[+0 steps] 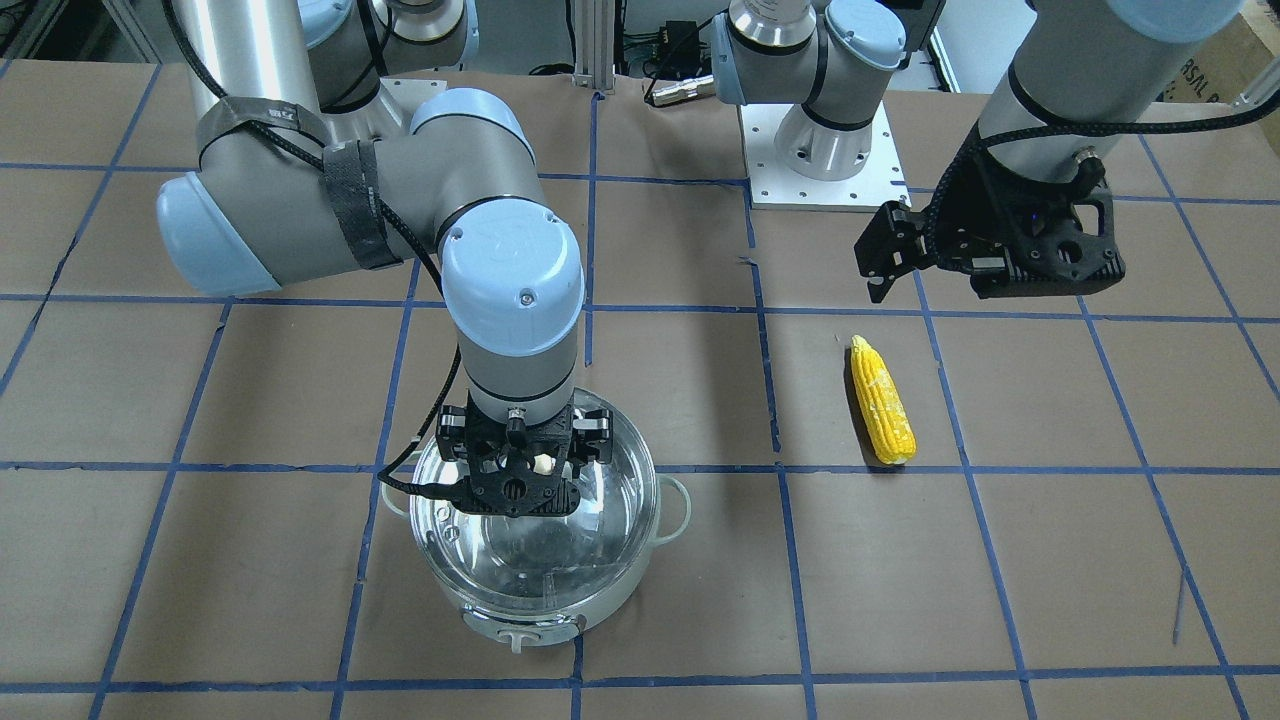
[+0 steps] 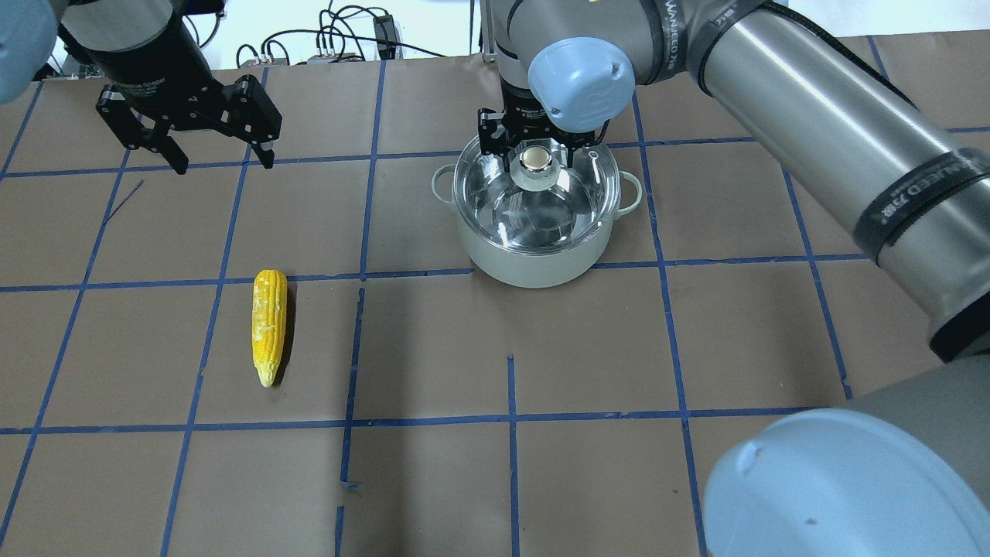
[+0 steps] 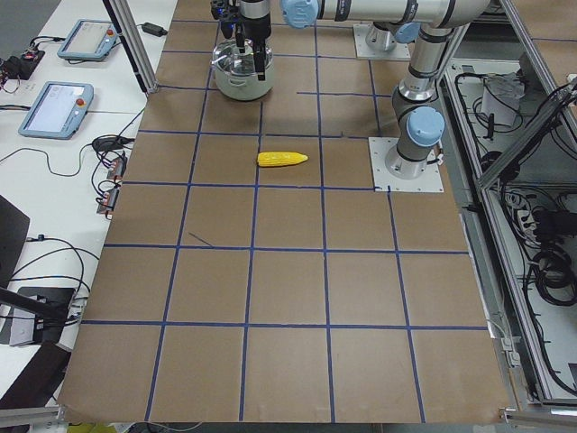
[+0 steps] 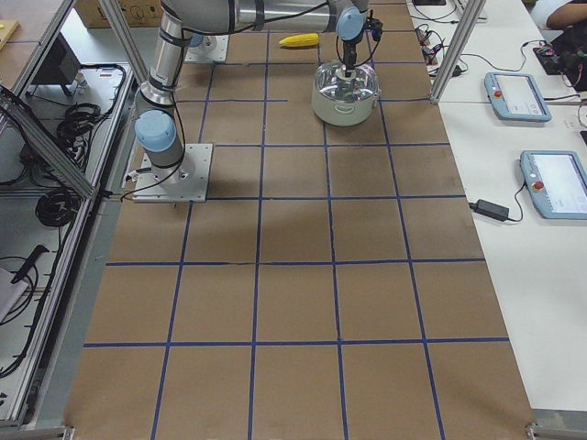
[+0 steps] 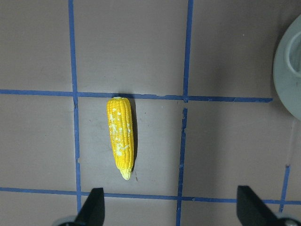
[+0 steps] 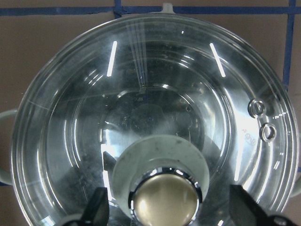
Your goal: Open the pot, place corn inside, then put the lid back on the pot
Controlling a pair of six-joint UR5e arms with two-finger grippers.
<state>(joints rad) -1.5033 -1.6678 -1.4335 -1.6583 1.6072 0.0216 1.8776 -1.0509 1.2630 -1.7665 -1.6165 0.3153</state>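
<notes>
Wrist view is showing what overhead hides: right gripper (image 6: 170, 208) fingers spread wide, straddling the shiny round knob (image 6: 163, 200) without touching it. Clear glass lid (image 6: 155, 70) is sitting on the mint-walled steel pot (image 2: 534, 269). Left gripper (image 2: 224, 161) is hovering splayed and empty (bumpy yellow corn cob (image 2: 269, 325) lying on the paper-covered table (image 2: 433, 480), well apart from the pot).

Corn (image 2: 269, 326) showing yellow, whitish patches. Pot (image 2: 534, 267) showing pale mint outside. Table (image 2: 433, 348) lying brown, blue tape lines (image 2: 512, 464) gridding it.
</notes>
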